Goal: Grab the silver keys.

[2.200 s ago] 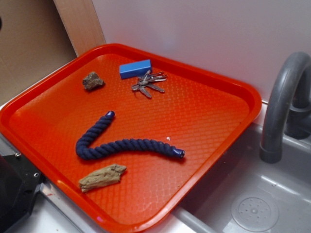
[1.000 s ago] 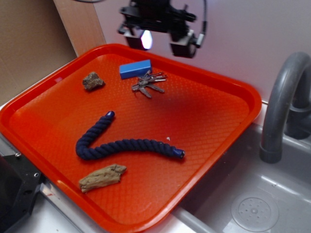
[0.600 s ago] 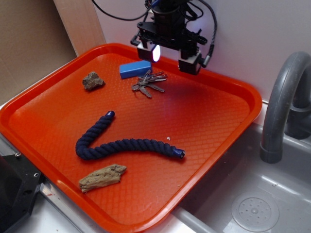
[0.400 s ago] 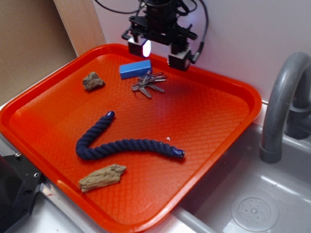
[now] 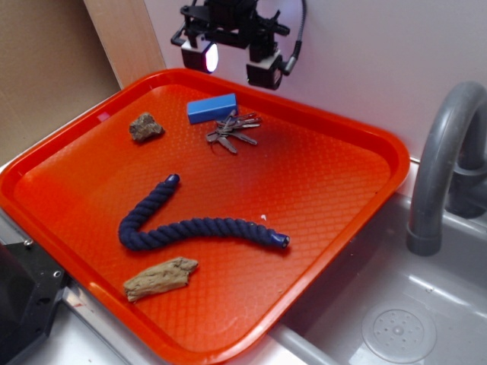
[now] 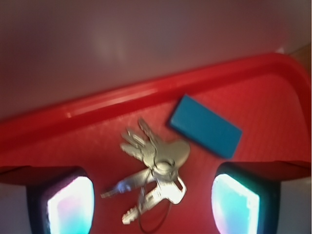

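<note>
The silver keys [image 5: 232,131] [image 6: 153,170] lie fanned on a ring near the back of the orange tray [image 5: 327,175], just in front of a blue block [image 5: 211,107] [image 6: 205,126]. My gripper [image 5: 232,62] hovers above the keys. It is open, with nothing between its fingers. In the wrist view the keys show between the two lit fingertips [image 6: 70,204], below them.
On the tray also lie a small brown-grey rock [image 5: 145,126], a dark blue rope [image 5: 194,226] and a piece of driftwood [image 5: 160,277]. A white wall stands right behind the tray. A grey faucet [image 5: 445,160] and sink [image 5: 396,319] are to the right.
The gripper came into view over the tray's back, dropped toward the keys, then rose and shifted left to its present higher spot. The keys and other objects have not moved.
</note>
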You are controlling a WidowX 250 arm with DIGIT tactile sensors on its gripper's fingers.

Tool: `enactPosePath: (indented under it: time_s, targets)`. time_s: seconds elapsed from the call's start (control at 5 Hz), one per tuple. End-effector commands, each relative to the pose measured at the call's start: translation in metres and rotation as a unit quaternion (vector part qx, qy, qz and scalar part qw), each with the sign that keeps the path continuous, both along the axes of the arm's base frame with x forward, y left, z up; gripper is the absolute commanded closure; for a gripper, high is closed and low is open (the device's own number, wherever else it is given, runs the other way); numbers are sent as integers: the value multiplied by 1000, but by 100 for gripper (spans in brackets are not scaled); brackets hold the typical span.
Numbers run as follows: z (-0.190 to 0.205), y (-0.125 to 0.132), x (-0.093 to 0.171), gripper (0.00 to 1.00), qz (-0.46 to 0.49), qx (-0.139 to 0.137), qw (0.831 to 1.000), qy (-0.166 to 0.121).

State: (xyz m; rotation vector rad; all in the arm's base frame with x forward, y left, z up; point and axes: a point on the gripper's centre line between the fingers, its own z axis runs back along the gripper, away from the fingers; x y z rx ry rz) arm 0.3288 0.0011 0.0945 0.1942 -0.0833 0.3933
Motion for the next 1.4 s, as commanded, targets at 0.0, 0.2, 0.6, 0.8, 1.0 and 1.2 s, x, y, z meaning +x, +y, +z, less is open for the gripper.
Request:
enactPosePath:
  time_s: [0.0,0.2,0.6,0.8,1.0,1.2]
  targets:
    - [9,-1,-10,0,8,-23,999,-47]
    - [-8,-1,-8,0,20,-22,998,-51]
    - [-38,6,-13,100,30,-6,999,-31]
    - [-40,10,-10,100,41,-1,999,-26]
    - [-33,9,-10,100,42,2,999,-31]
    - [-26,9,-8,100,41,1,999,-29]
